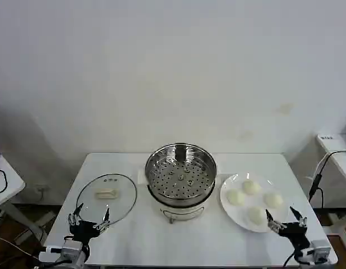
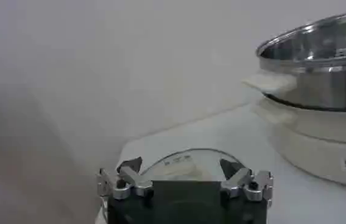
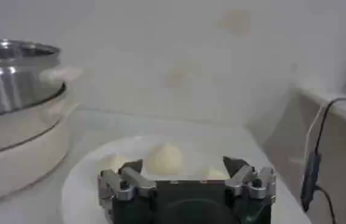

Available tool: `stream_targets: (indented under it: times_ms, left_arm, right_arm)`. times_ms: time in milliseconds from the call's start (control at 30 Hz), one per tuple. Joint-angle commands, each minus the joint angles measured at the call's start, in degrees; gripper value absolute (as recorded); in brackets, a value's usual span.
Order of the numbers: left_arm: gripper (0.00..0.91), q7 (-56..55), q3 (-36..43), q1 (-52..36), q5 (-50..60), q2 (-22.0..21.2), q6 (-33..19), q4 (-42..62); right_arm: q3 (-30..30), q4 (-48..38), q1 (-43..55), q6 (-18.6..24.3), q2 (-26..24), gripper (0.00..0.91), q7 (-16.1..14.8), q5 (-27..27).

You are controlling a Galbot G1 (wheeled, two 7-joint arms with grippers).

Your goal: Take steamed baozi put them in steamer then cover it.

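Observation:
The steamer [image 1: 181, 175], a shiny steel pot with a perforated tray on a white base, stands uncovered at the table's middle. Several creamy-white baozi [image 1: 252, 200] lie on a white plate [image 1: 229, 208] to its right. The glass cover [image 1: 106, 197] with its cream handle lies flat on the table to the steamer's left. My left gripper [image 1: 91, 215] is open at the table's front left, just before the cover [image 2: 182, 163]. My right gripper [image 1: 285, 218] is open at the front right, by the plate's near edge, with a baozi [image 3: 164, 159] just beyond its fingers.
The white table [image 1: 178, 241] has bare room in front of the steamer. A second table with cables [image 1: 335, 148] stands to the right, and a small table edge [image 1: 1, 179] lies to the left. A plain white wall rises behind.

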Motion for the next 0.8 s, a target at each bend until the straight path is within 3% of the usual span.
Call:
stream_targets:
  times_ms: [33,200,300,367,400,433,467,600,667,767,800]
  left_arm:
    - [0.907,0.1,0.0,0.0,0.0,0.0,0.0,-0.1]
    - [0.907,0.1,0.1,-0.1,0.0,0.3,0.0,-0.6]
    - [0.907,0.2,0.1,-0.1,0.1,0.1,0.1,-1.0]
    - [0.907,0.2,0.2,0.0,0.2,0.1,0.1,-1.1]
    - [0.907,0.2,0.2,0.1,0.2,0.1,0.1,-1.2]
    - [0.907,0.2,0.2,0.1,0.2,0.0,0.1,-1.4]
    - [0.907,0.2,0.2,0.2,0.2,0.0,0.1,-1.5]
    - [0.907,0.2,0.0,0.0,0.1,-0.6,0.0,-1.7]
    - [0.907,0.2,-0.3,-0.2,0.0,-0.9,0.0,-1.7]
    - [0.907,0.4,-0.9,-0.2,-0.1,-0.9,0.1,-2.3]
    - [0.907,0.4,-1.1,-0.2,-0.1,-0.9,0.1,-2.4]
  right_arm:
    - [1.3,0.5,2.4,-1.6,-4.3,0.907,-0.9,1.3]
    - [-0.4,-1.7,6.8,-6.6,-16.2,0.907,0.0,-0.6]
    - [-2.5,-3.8,10.4,-7.3,-22.0,0.907,-1.8,-1.1]
    - [-3.8,-5.5,13.2,-8.2,-25.4,0.907,-6.9,-2.2]
    - [-4.0,-5.8,14.2,-8.3,-26.0,0.907,-7.7,-2.5]
    - [-5.1,-7.4,16.9,-9.4,-28.6,0.907,-14.3,-4.2]
    - [-6.4,-8.8,19.6,-9.8,-31.1,0.907,-18.3,-6.4]
    - [-14.9,-14.1,28.9,-11.8,-38.4,0.907,-27.3,-11.7]
    - [-19.4,-16.3,32.9,-11.8,-40.1,0.907,-31.1,-14.0]
    - [-27.3,-20.9,42.8,-11.1,-41.7,0.907,-40.3,-19.4]
    - [-30.1,-21.3,45.5,-10.4,-42.3,0.907,-41.8,-20.8]
